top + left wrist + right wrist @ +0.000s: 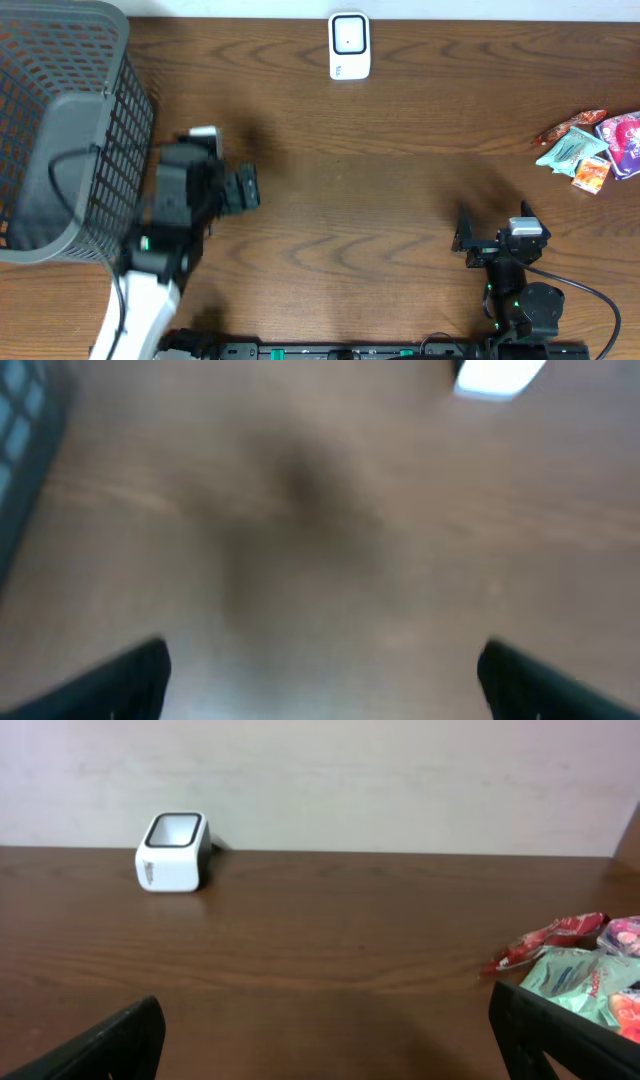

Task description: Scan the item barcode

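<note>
- Ahead of the right gripper (322, 1042) and off to its right, we see the items: a small heap of crinkled foil snack packets (572, 970) in red, mint green, orange and pink, lying on the dark brown wooden table (400, 170), well apart from the fingers.
- We cannot make out a barcode on any packet.
- The right gripper's jaws stand spread wide with nothing between them, only bare tabletop.
- Ahead of that gripper and to its left, near the table's far edge, sits the small white box-shaped scanner with a dark-rimmed window (172, 852).
- The left gripper (325, 675) is likewise wide apart and empty. Its wrist view is blurred.
- Close to the left gripper's left side stands the grey plastic mesh basket (130, 130).
</note>
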Robot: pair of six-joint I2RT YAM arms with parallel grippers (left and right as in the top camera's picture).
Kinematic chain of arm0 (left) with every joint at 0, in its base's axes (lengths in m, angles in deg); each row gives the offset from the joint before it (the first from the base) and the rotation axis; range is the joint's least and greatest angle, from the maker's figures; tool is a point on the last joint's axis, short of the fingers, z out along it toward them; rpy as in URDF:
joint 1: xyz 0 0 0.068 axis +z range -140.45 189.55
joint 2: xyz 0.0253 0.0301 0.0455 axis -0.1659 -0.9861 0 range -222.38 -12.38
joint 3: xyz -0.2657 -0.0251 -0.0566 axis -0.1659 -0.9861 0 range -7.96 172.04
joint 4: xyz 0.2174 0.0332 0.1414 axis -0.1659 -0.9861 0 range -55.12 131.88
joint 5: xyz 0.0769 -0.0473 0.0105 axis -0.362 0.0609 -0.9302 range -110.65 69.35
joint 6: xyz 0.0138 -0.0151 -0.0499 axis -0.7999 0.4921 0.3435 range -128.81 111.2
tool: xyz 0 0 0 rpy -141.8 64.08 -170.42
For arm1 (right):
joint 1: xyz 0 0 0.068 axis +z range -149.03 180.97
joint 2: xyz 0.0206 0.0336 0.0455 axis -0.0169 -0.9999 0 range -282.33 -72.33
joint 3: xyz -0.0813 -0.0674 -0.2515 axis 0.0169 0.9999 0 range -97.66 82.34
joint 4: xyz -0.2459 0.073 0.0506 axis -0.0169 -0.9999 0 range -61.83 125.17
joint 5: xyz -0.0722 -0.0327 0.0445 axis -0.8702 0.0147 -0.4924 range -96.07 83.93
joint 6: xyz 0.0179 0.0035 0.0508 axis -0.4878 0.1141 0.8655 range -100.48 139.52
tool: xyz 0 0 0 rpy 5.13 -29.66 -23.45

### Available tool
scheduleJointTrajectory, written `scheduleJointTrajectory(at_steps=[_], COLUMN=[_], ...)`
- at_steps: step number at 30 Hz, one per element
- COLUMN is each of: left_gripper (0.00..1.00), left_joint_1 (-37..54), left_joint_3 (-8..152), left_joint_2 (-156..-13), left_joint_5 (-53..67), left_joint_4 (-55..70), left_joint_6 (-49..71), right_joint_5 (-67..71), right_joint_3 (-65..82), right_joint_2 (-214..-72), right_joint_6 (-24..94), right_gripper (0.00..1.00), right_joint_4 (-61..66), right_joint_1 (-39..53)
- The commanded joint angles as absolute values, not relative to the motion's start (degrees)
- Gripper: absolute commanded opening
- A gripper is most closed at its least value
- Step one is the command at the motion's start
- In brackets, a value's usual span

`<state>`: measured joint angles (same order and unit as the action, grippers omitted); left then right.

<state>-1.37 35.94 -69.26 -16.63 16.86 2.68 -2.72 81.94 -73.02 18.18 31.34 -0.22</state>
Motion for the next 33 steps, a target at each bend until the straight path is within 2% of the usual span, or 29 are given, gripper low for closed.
scheduleJointTrajectory(at_steps=[1, 7, 11, 33], left_gripper=[0.98, 0.98, 0.98, 0.98], left_joint_1=[-1.0, 0.4, 0.4, 5.4], left_joint_3=[26.1, 13.4, 9.6, -7.8], left_joint_2=[-59.7, -38.6, -30.5, -12.7], left_joint_5=[-15.3, -15.3, -15.5, -15.2], left_joint_4=[22.2, 24.9, 25.5, 46.1], left_joint_6=[0.6, 0.6, 0.6, 0.7], right_joint_5=[-3.0, -3.0, -3.0, -3.0], right_joint_3=[82.0, 82.0, 82.0, 82.0], right_joint_2=[-72.6, -72.6, -72.6, -72.6], right_joint_6=[17.3, 17.3, 17.3, 17.3], right_gripper=[0.99, 0.99, 0.99, 0.99], right_joint_4=[31.1, 31.1, 31.1, 31.1], right_joint_1=[0.5, 0.5, 0.5, 0.5])
